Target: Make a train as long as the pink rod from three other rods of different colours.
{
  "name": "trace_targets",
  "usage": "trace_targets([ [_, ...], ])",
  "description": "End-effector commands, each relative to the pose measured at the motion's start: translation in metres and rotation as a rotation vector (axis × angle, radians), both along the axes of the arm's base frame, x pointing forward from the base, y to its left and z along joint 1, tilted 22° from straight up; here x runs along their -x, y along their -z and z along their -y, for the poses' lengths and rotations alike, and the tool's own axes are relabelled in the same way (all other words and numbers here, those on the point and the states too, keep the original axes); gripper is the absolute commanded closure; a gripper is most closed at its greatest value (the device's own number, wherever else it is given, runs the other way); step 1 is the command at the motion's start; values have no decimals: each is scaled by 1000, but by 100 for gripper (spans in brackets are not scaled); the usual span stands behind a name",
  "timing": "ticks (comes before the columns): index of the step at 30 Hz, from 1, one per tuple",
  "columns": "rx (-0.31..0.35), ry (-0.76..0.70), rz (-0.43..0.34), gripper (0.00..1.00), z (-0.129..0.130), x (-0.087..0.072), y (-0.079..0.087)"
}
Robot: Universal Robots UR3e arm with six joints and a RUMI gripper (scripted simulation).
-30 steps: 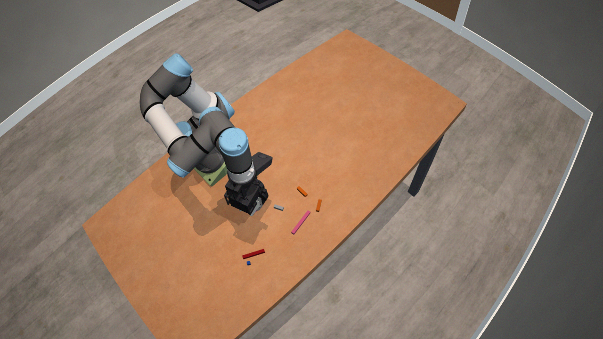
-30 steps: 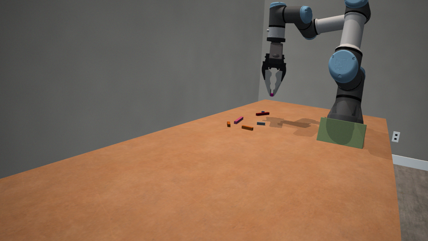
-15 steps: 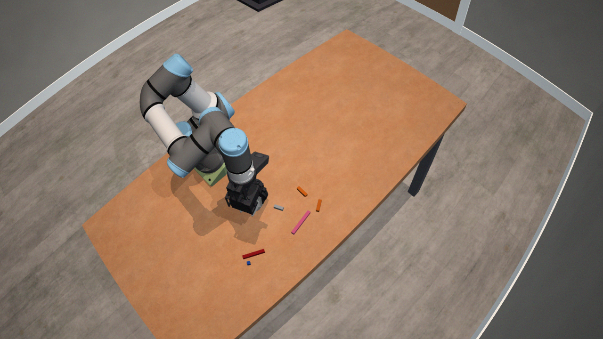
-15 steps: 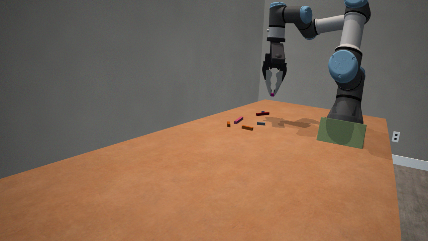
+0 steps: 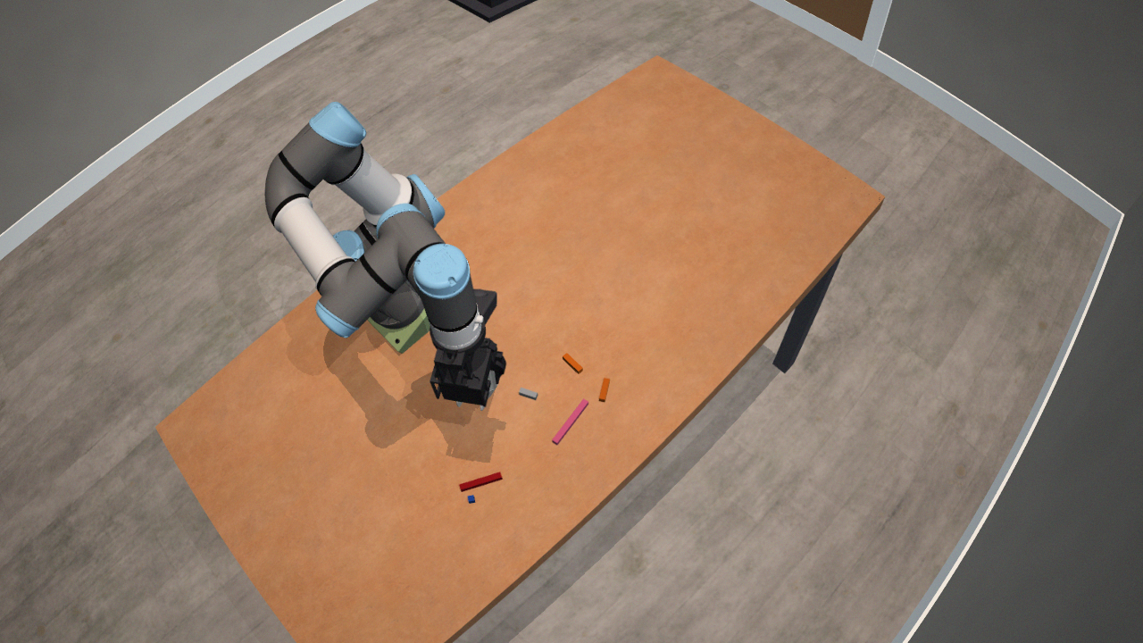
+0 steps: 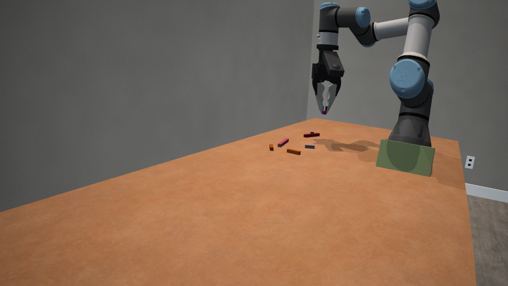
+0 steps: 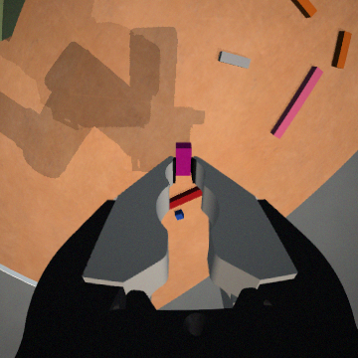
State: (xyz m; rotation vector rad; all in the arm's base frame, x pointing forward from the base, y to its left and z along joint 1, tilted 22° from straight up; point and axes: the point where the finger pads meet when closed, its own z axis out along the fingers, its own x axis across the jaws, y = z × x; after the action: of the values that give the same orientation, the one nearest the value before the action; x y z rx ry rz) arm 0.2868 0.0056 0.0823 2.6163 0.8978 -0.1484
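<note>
Wrist view, nearest first: the pincer (image 7: 183,171) is pinching the magenta rod (image 7: 183,158) at its tips, raised well above the bench (image 6: 213,213), the rod's long axis running lengthwise along the fingers. Below, seen between the fingers, lie the blue rod (image 7: 179,215) and the red rod (image 7: 185,197). Farther off, toward the bench's long edge, the grey rod (image 7: 234,59), the pink rod (image 7: 297,101), lying diagonally, and two orange rods (image 7: 341,49) lie apart.

High oblique top view, low exterior along the table (image 6: 213,213), near wrist view downward, all sharing rods.
</note>
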Motion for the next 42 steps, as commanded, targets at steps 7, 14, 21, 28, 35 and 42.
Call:
trace_targets([
  [7,2,-165,-64,100,3,1,-2],
  [14,5,-298,-118,100,6,2,-3],
  [21,9,-476,-190,100,11,2,-5],
  [28,12,-616,-247,100,15,2,-7],
  [35,17,-831,-334,100,20,2,-9],
  [42,21,-996,-401,100,25,1,-11],
])
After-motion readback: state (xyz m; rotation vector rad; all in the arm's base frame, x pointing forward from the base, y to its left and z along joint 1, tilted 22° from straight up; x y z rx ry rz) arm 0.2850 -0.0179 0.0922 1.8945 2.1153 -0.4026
